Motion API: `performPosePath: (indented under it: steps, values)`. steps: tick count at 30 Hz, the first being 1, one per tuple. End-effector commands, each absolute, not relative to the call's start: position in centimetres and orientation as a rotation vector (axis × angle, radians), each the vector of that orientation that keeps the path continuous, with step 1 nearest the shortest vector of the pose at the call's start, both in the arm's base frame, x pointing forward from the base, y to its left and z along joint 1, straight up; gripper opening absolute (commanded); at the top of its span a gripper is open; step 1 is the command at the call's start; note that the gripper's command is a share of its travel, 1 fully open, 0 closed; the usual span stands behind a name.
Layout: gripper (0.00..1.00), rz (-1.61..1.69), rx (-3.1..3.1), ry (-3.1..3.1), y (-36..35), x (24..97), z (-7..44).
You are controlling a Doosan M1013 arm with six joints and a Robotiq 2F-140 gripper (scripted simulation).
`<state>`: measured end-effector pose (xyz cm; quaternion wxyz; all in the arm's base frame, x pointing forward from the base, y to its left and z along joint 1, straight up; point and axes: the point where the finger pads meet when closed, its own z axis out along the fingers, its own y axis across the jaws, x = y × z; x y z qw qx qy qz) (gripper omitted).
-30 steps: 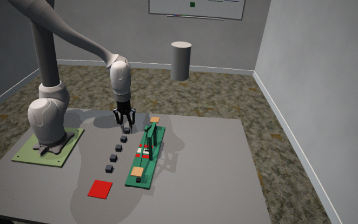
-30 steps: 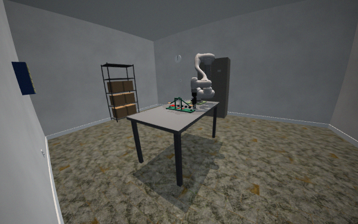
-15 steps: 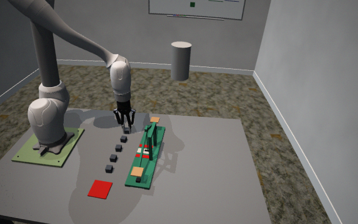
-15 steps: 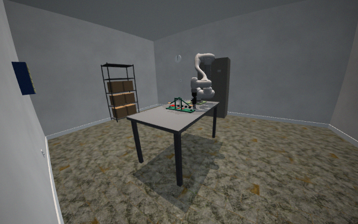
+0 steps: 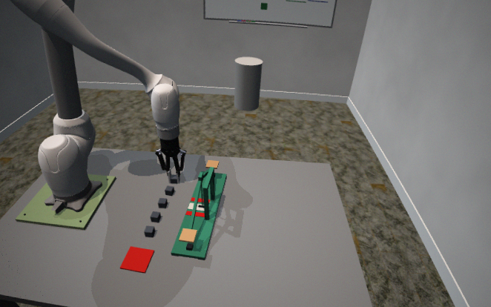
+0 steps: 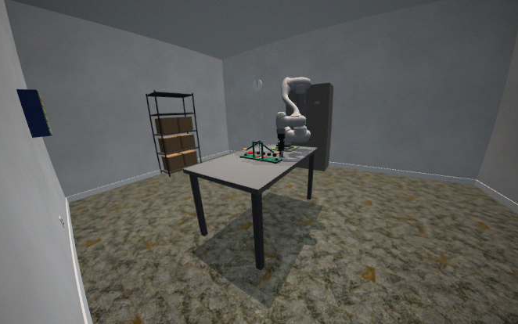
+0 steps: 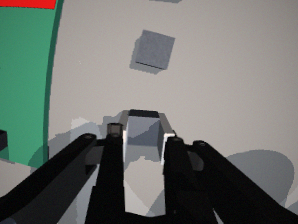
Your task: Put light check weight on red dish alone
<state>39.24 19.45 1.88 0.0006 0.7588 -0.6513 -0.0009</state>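
Several dark check weights stand in a row on the table, among them one weight (image 5: pixel 169 190) (image 7: pixel 155 50) beside the gripped one and one weight (image 5: pixel 149 231) nearest the dish. My gripper (image 5: pixel 173 178) (image 7: pixel 142 123) points down at the far end of the row, shut on the end weight (image 5: pixel 173 180) (image 7: pixel 144 125), which is at table level. The red dish (image 5: pixel 136 259) lies flat with nothing on it. The rocker balance's green base (image 5: pixel 188 250) (image 7: pixel 25 75) stands beside the row. Its near pan (image 5: pixel 188 234) and far pan (image 5: pixel 212 164) are bare. The pointer (image 5: pixel 201 206) appears over the white field.
The balance's upright green frame (image 5: pixel 205 202) rises close to the row of weights. A small black block (image 5: pixel 189 246) sits on the base under the near pan. The arm's light green mounting plate (image 5: pixel 30 215) is on the other side of the row.
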Motion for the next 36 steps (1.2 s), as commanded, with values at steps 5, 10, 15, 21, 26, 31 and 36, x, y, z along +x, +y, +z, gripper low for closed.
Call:
performPosePath:
  steps: [5,10,15,21,26,31,36]
  values:
    - [0.24,-0.003,2.383,-2.045,19.4,39.2,1.9]
    - [0.24,-0.003,2.383,-2.045,19.4,39.2,1.9]
    - [0.24,-0.003,2.383,-2.045,19.4,39.2,2.0]
    - [0.24,-0.003,2.383,-2.045,19.4,39.2,3.7]
    - [0.24,-0.003,2.383,-2.045,19.4,39.2,5.2]
    - [0.24,-0.003,2.383,-2.045,19.4,39.2,7.7]
    - [0.24,-0.003,2.383,-2.045,19.4,39.2,8.8]
